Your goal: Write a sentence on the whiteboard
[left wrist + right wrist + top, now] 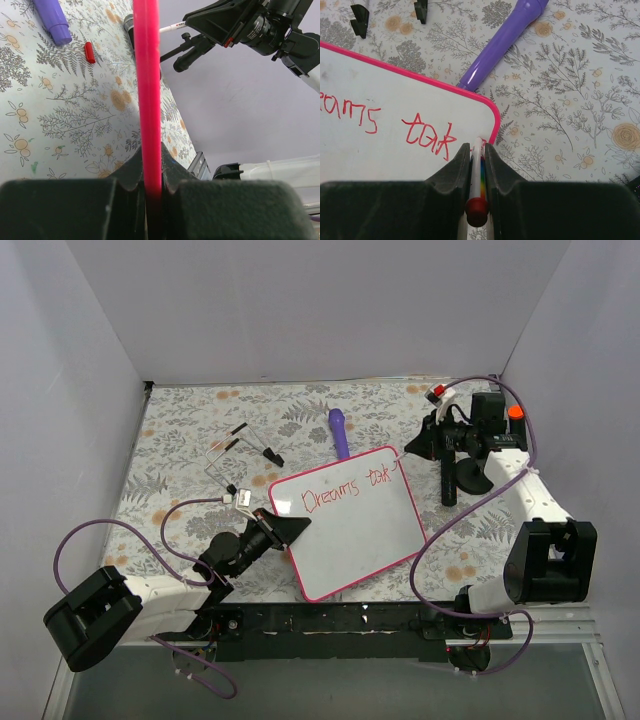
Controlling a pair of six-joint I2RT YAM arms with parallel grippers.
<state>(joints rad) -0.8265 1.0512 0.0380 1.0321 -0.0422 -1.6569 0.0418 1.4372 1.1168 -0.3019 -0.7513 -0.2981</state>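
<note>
The whiteboard (355,525) with a pink-red frame is held tilted above the floral table. The sentence (345,492) in red reads "Dreams tak" along its top edge; the right wrist view shows "eams tak" (427,132). My left gripper (285,527) is shut on the board's left frame edge (148,100). My right gripper (412,450) is shut on a white marker (479,170) with a rainbow stripe and a red end. The marker tip touches the board near its top right corner (492,112), just after "tak".
A purple pen-like stick (339,431) lies just beyond the board's top edge, also in the right wrist view (505,42). A small red cap (89,52) lies on the table. A wire stand with black clips (240,455) sits to the far left.
</note>
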